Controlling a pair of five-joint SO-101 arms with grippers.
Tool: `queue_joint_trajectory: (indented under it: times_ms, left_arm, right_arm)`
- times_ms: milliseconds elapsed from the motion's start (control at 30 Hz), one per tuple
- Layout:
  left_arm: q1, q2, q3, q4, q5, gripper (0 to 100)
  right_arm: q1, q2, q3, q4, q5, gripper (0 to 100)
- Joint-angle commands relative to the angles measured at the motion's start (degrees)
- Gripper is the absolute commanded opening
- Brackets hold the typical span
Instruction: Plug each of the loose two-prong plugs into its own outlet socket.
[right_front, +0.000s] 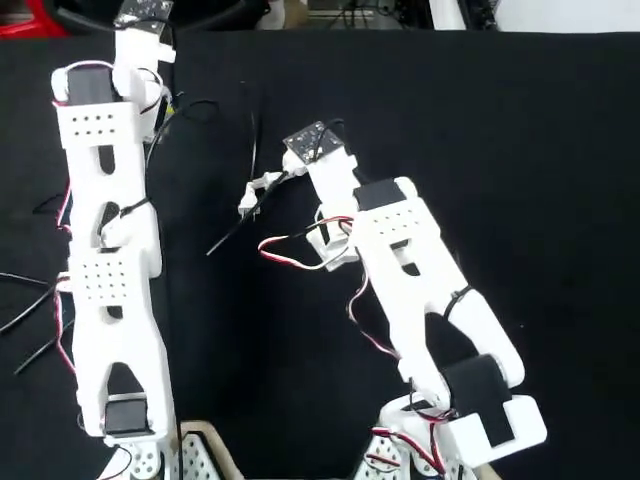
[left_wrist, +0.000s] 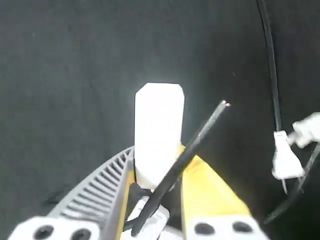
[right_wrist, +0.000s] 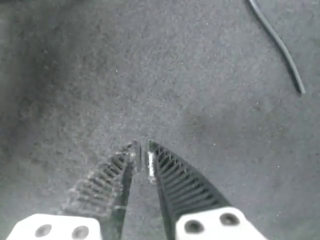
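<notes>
In the left wrist view my left gripper (left_wrist: 157, 150) is shut on a white socket block (left_wrist: 159, 125), which stands between its grey ribbed finger and its yellow finger. A black cable (left_wrist: 195, 140) with a bare tip crosses in front of the block. A loose white plug (left_wrist: 286, 159) lies on the black mat off to one side. From above, that plug (right_front: 250, 198) lies just beyond the tip of the right arm. My right gripper (right_wrist: 142, 146) hangs low over bare mat, jaws shut, with a thin bright sliver between the tips that I cannot identify.
Thin black cables (right_front: 230, 235) run across the mat from the plug. Another cable end (right_wrist: 277, 45) lies ahead of the right gripper. Loose wires (right_front: 25, 320) trail at the left edge. The mat's far edge (right_front: 400, 30) borders clutter.
</notes>
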Motion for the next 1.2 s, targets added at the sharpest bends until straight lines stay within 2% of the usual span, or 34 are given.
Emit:
queue_joint_trajectory:
  times_ms: [0,333,633,933,1167]
  left_arm:
    - [1.89,-11.96,11.91,0.35,0.53,3]
    - [5.93,-41.41,45.14,0.09,0.00,3]
    - [8.92,-58.55,69.41,-0.53,-15.03,3]
    - [9.45,-75.78,102.90,-18.46,-28.31,3]
    - [10.95,-96.97,126.73,-31.21,-32.00,3]
  right_arm:
    - [0.88,-0.04,-2.95,-0.70,-0.09,1.8]
    - [0.88,-0.04,-2.95,-0.53,-0.18,1.8]
    - [0.88,-0.04,-2.95,-0.35,-0.18,1.8]
    - [2.20,-0.57,-3.47,0.97,-0.18,1.8]
    - [5.27,-0.57,-5.67,2.46,-0.18,1.8]
